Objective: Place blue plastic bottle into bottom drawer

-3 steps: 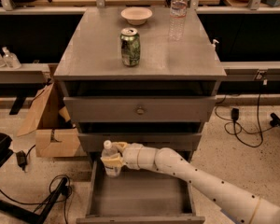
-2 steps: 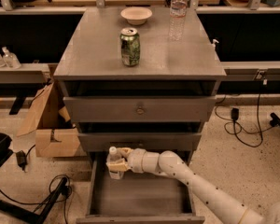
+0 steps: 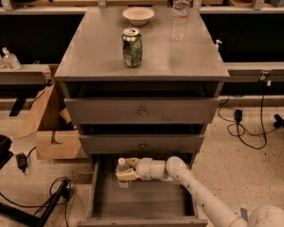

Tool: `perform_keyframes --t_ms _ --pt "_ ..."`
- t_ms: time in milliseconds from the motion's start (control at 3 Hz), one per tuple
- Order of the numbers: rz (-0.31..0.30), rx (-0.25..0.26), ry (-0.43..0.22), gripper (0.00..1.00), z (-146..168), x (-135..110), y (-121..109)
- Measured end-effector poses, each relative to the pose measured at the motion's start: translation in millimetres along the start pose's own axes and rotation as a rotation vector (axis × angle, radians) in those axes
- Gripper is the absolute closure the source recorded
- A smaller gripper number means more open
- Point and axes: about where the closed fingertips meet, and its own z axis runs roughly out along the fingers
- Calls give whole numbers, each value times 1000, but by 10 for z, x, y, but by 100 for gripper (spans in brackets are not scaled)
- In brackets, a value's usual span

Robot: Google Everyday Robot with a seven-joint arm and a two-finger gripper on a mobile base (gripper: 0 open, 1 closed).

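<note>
The blue plastic bottle (image 3: 122, 166) stands upright with its white cap up, inside the open bottom drawer (image 3: 143, 201) near its back left. My gripper (image 3: 127, 175) reaches in from the lower right and is shut on the bottle's body, hiding most of the label. The bottle's base is low in the drawer; I cannot tell if it touches the drawer floor.
On the cabinet top stand a green can (image 3: 132, 47), a slim ribbed clear bottle (image 3: 181, 14) and a white bowl (image 3: 138, 15). The two upper drawers (image 3: 142, 111) are closed. A cardboard box (image 3: 54, 134) and cables (image 3: 33, 207) lie on the floor at left.
My gripper has carried the bottle a little to the right and lower, deeper into the open bottom drawer. Nothing on the cabinet top has moved.
</note>
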Motion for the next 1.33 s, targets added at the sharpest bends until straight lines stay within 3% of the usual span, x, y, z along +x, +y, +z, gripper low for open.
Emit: perform_keyframes --t_ms 333,1000,1333 --pt "20 -27 1 100 52 362 -77" --pt "80 -14 -80 100 119 1026 -138" --pt "82 -9 -80 82 114 1069 -159"
